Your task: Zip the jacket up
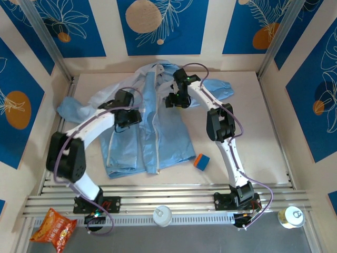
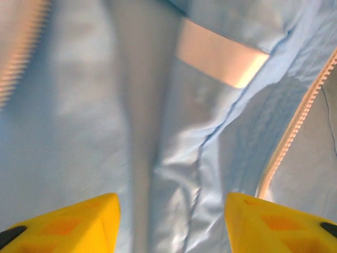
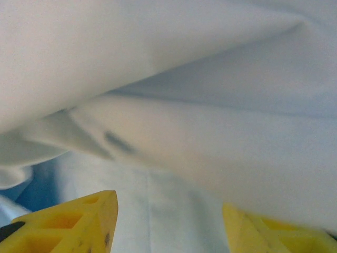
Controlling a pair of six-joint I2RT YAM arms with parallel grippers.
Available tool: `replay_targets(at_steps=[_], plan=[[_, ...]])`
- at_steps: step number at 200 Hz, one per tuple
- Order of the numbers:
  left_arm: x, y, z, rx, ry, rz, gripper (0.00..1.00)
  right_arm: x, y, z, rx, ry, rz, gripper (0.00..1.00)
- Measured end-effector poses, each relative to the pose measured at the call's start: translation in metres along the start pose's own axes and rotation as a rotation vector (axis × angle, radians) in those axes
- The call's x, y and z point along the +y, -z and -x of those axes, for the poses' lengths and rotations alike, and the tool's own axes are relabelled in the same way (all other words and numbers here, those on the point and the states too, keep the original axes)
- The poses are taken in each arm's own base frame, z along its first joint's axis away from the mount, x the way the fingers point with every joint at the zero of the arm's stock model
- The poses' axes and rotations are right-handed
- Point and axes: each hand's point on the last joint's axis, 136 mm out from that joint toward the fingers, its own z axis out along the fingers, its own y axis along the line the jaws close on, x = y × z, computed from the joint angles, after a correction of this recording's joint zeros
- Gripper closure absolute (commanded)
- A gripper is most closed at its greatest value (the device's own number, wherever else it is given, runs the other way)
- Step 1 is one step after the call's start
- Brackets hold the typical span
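The light-blue jacket (image 1: 158,126) lies spread flat on the table, hood at the far end, with its pale zipper (image 1: 156,138) running down the front. My left gripper (image 1: 129,117) hovers over the jacket's left front panel. In the left wrist view the left gripper (image 2: 171,227) is open, its yellow fingers (image 2: 79,224) wide apart above creased fabric, and a line of zipper teeth (image 2: 295,126) runs along the right. My right gripper (image 1: 176,100) is over the upper right chest. Close up, the right gripper (image 3: 168,229) is open above pale folds of the jacket (image 3: 210,153).
A blue and orange block (image 1: 201,161) lies on the table just right of the jacket's hem. A snack bag (image 1: 54,229) and two cans (image 1: 162,215) (image 1: 291,216) sit by the near rail. Patterned walls close in the table on three sides.
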Motion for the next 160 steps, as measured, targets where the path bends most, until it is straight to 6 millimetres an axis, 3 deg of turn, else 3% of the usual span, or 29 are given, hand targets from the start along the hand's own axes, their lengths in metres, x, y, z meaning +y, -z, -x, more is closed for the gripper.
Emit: replay_targets(at_steps=[17,37,67,100,124,160], plan=[[0.030,0.022,-0.013,-0.009,0.058,0.047,0.44,0.013,0.021,-0.001,-0.028,0.028,0.008,0.44],[0.069,0.034,-0.048,0.029,0.143,0.114,0.45,0.036,0.053,-0.011,-0.061,0.071,0.025,0.44],[0.118,0.043,-0.104,0.091,0.282,0.195,0.45,0.076,0.079,-0.050,-0.065,0.143,0.078,0.44],[0.143,0.050,-0.133,0.085,0.393,0.217,0.45,0.097,0.055,-0.112,0.042,0.158,0.123,0.44],[0.150,0.048,-0.142,0.079,0.433,0.220,0.53,0.101,0.031,-0.149,0.130,0.164,0.117,0.45],[0.148,0.036,-0.145,0.073,0.436,0.178,0.57,0.113,0.017,-0.172,0.169,0.189,0.137,0.48]])
